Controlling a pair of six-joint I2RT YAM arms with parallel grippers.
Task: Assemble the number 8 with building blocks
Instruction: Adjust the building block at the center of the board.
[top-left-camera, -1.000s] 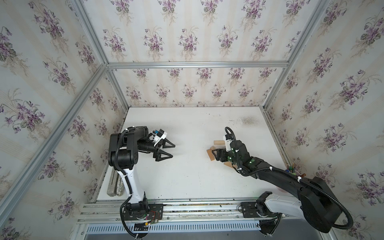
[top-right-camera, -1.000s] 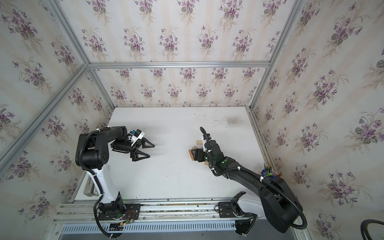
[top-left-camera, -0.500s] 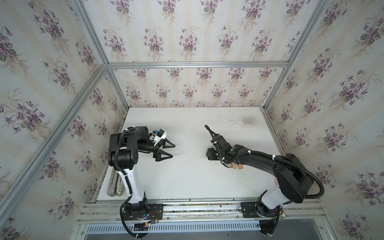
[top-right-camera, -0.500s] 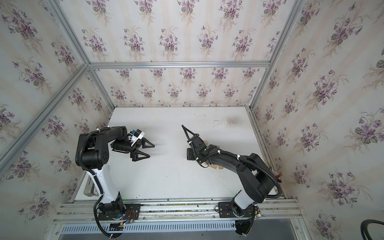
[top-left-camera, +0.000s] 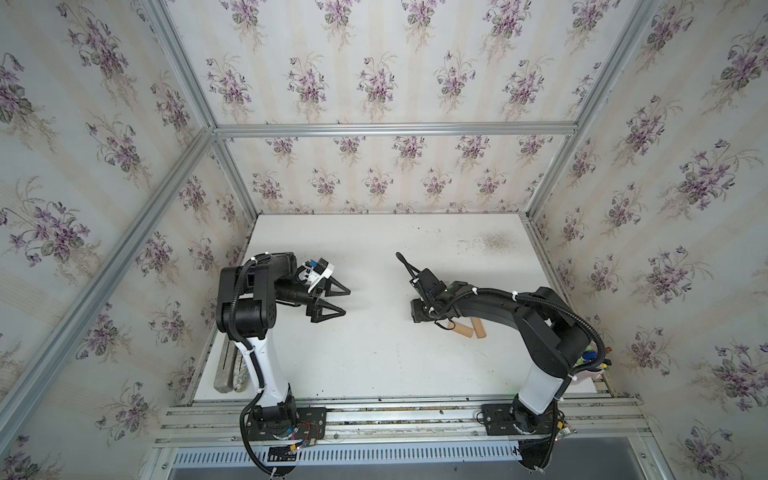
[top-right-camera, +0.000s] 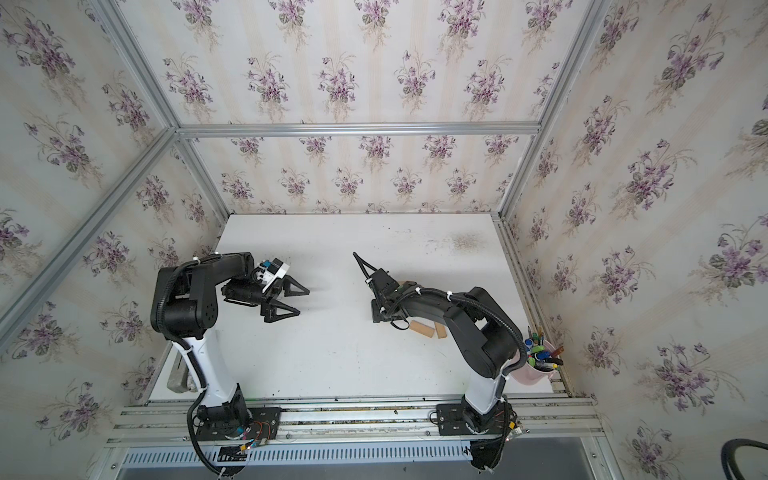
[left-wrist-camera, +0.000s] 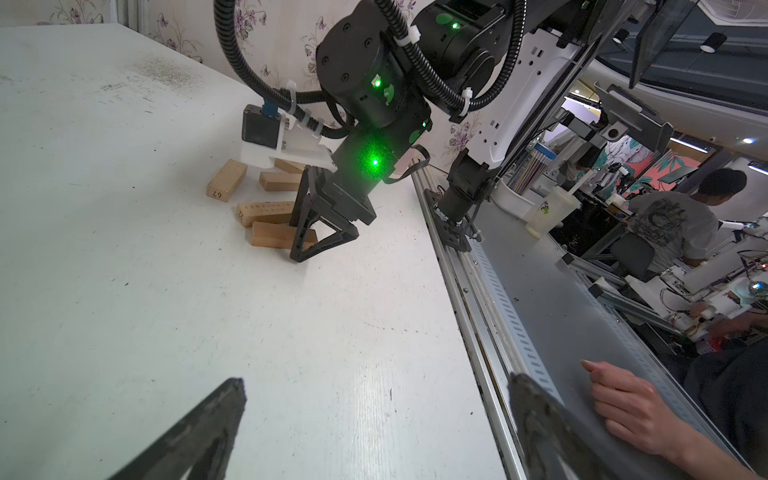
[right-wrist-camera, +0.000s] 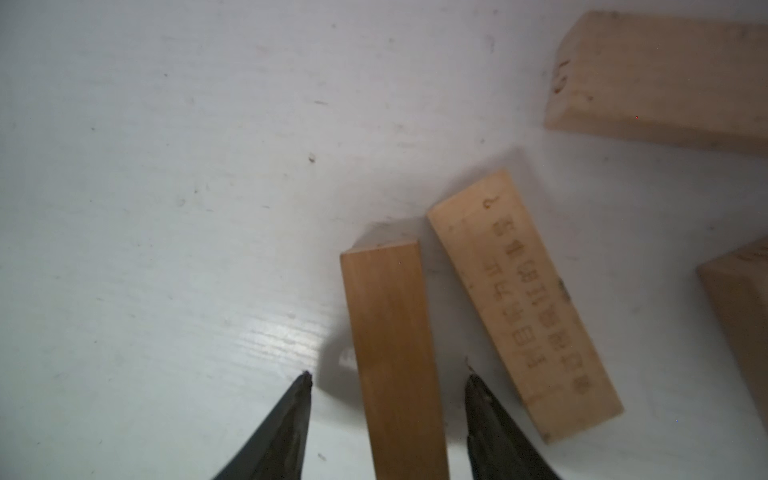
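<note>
1. The right jaws stand fairly narrow astride one plain building block (right-wrist-camera: 392, 353). Bare bench (right-wrist-camera: 166, 208) shows between each of their fingertips (right-wrist-camera: 291, 424) and the wood, so nothing is gripped. The frame cuts off the block's near end.
2. Just beside it, splayed at a slight angle, lies the printed block (right-wrist-camera: 523, 303), its lettering too blurred to read.
3. Past the printed block, two more blocks (right-wrist-camera: 665, 79) run out of frame.
4. In the left wrist view, a block marked 67 (left-wrist-camera: 226, 180) lies beyond the printed block. Another is partly hidden under the right camera mount (left-wrist-camera: 286, 153).
5. In both top views the right arm (top-left-camera: 490, 303) covers the printed block, and only two block ends (top-left-camera: 463, 331) poke out. The blocks lie loose, not as the number 8, and their count cannot be told.
6. The left jaws gape wide and empty, well apart from the printed block; the left fingertips (left-wrist-camera: 224, 399) are blurred at the frame's edge.
7. Farther still from the printed block, grey slabs (top-left-camera: 226, 370) sit half hidden behind the left arm.
</note>
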